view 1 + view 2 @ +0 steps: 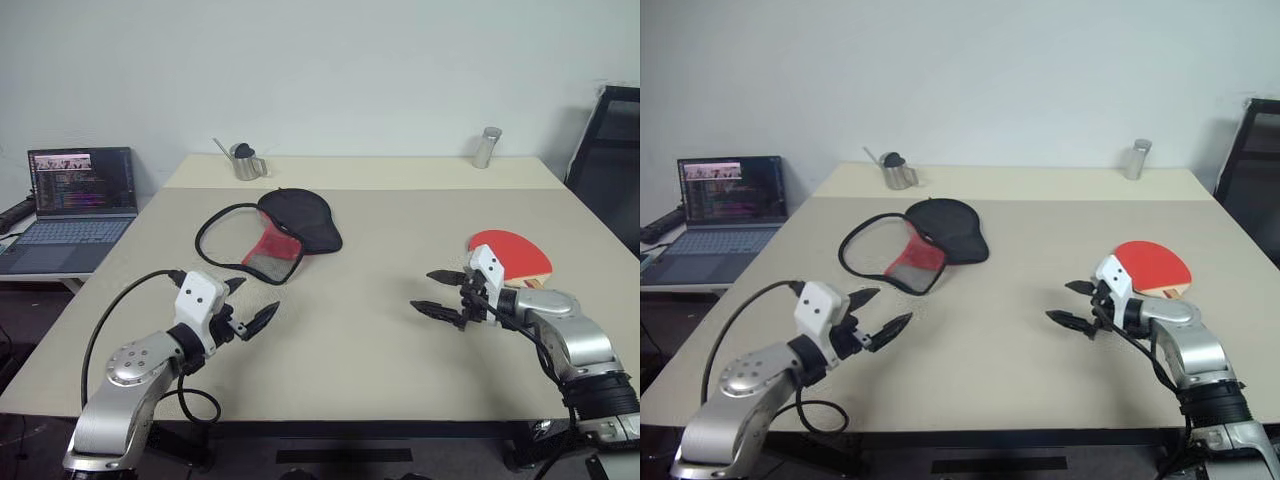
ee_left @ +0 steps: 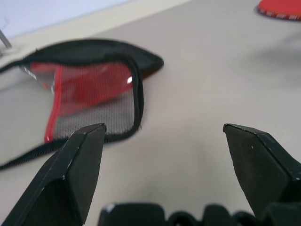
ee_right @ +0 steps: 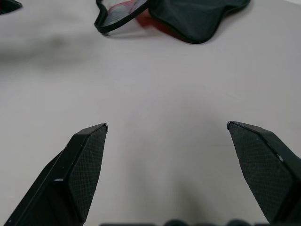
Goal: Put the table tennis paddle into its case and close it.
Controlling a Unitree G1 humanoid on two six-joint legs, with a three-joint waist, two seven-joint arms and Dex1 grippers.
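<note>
A laptop (image 1: 75, 205) sits left of the bench (image 1: 360, 330). The left gripper (image 1: 248, 305) hovers wide and empty near the unzipped case (image 1: 285, 228). The right gripper (image 1: 440, 293), wide and empty, hovers beside the paddle (image 1: 515, 252).

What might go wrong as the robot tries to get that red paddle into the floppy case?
The table tennis paddle lies flat on the table just behind the open right gripper, so its fingers may struggle to get under the paddle and could push it toward the table's right edge.

The case is soft, lying partly unzipped with its zipper edge looping loose; the open left gripper may drag or fold it rather than hold it open for the paddle.
</note>
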